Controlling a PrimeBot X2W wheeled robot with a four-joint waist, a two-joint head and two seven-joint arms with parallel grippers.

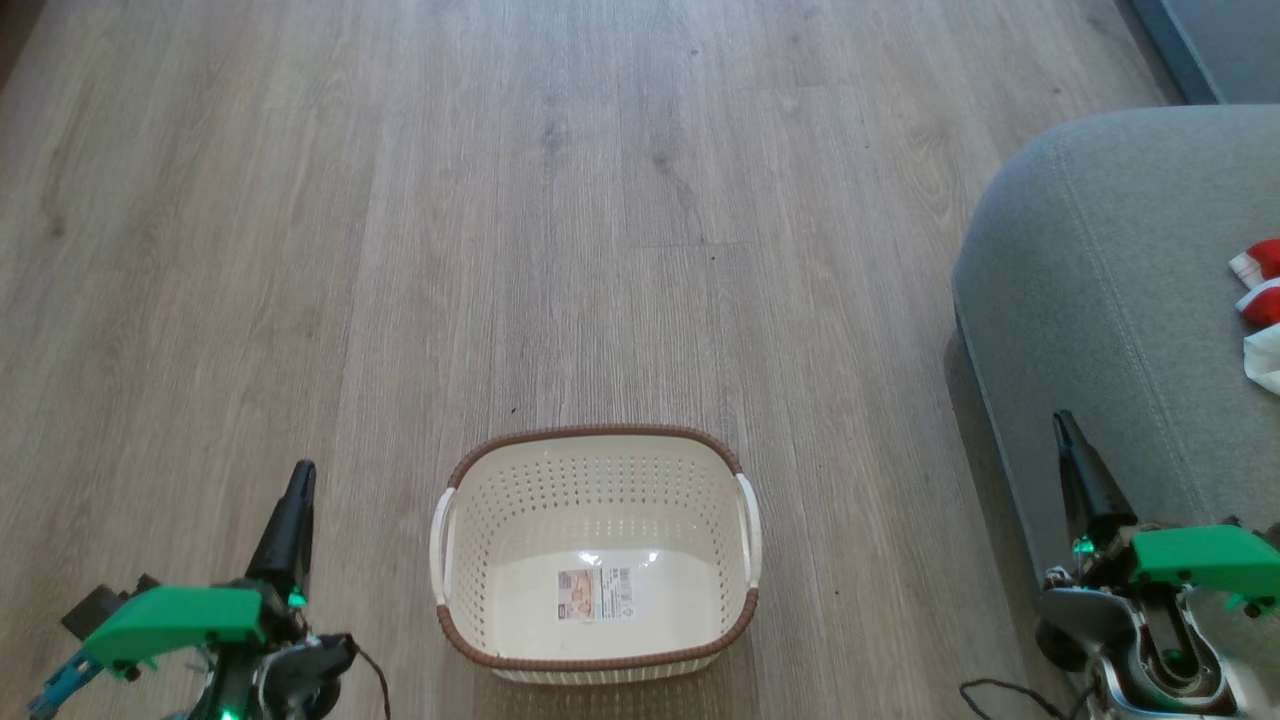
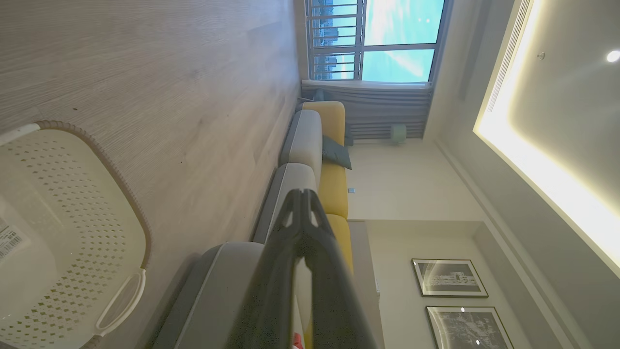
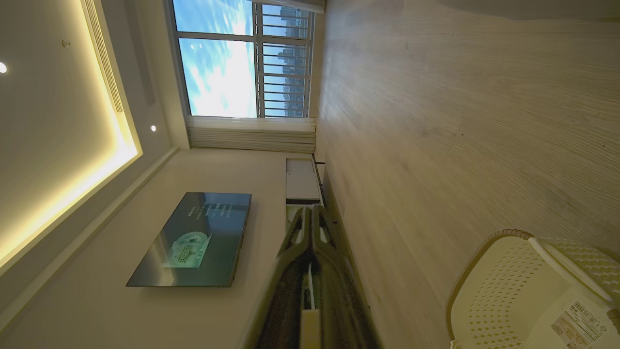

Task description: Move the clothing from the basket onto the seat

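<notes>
Both end effectors are pressed shut, the long dark fingers of each together and holding nothing. My left end effector [image 1: 302,472] hangs above the wooden floor [image 1: 500,200], fingers pointing forward. Just to its right, and to the left of my right end effector [image 1: 1062,420], the basket [image 1: 600,485] stands upright on the floor between the two. Its brown rim and both white handles are in sight, and its pale bottom shows a label sticker [image 1: 595,593].

My right end effector shows against the near edge of the seat [image 1: 1090,300], the grey cushion that runs forward and to the right of it. The clothing [image 1: 1265,305] lies on that seat, ahead of this end effector and well off to its right, a red and white bunch cut by the head view's edge.

From my left wrist, the shut fingertips [image 2: 302,196] point along the sofa, with the basket [image 2: 72,218] off to one side. From my right wrist, the shut fingertips [image 3: 312,213] point across the room, the basket [image 3: 499,291] again to the side.
</notes>
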